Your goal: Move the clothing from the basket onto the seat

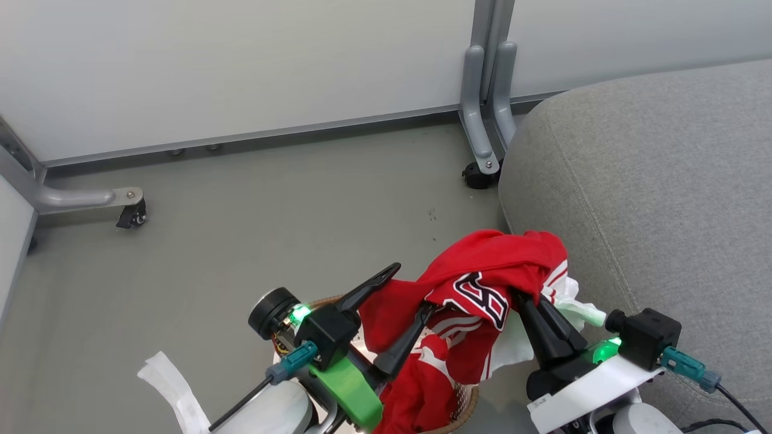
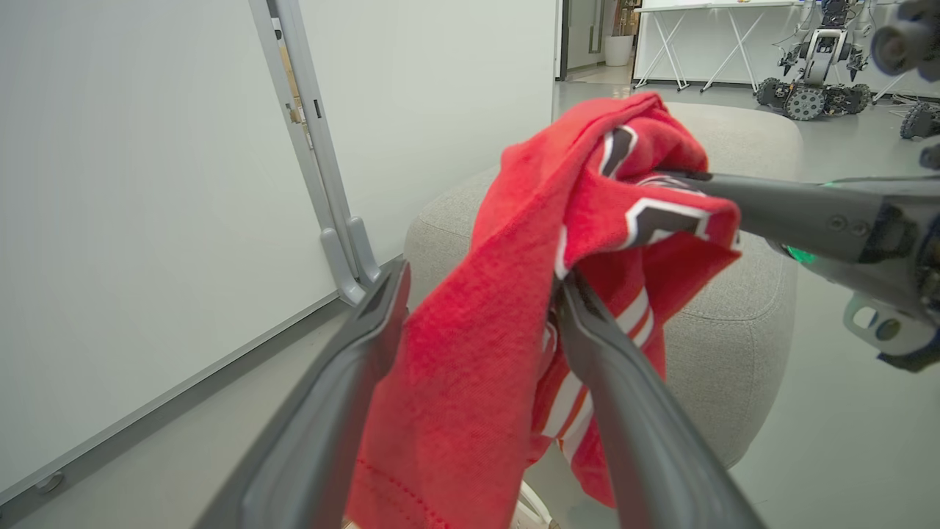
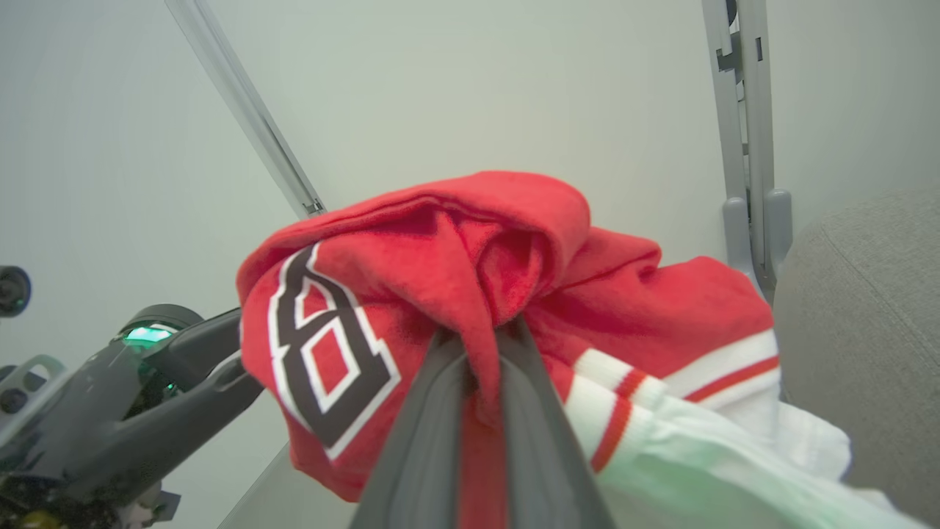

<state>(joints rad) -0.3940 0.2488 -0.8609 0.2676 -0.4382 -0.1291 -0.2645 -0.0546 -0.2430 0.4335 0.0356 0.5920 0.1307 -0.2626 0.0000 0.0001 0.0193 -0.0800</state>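
left gripper (image 1: 405,293) angles up-right, fingers spread wide around the hanging clothing (image 1: 482,259); right gripper (image 1: 523,299) angles up-left, fingers pinched tight on it.

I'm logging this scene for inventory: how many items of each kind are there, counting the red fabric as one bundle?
Red clothing, one bundle: 1
Woven-rimmed basket: 1
Grey seat: 1
Robot claws: 2, left claw open, right claw shut on the clothing
Black casters: 2
Total: 7
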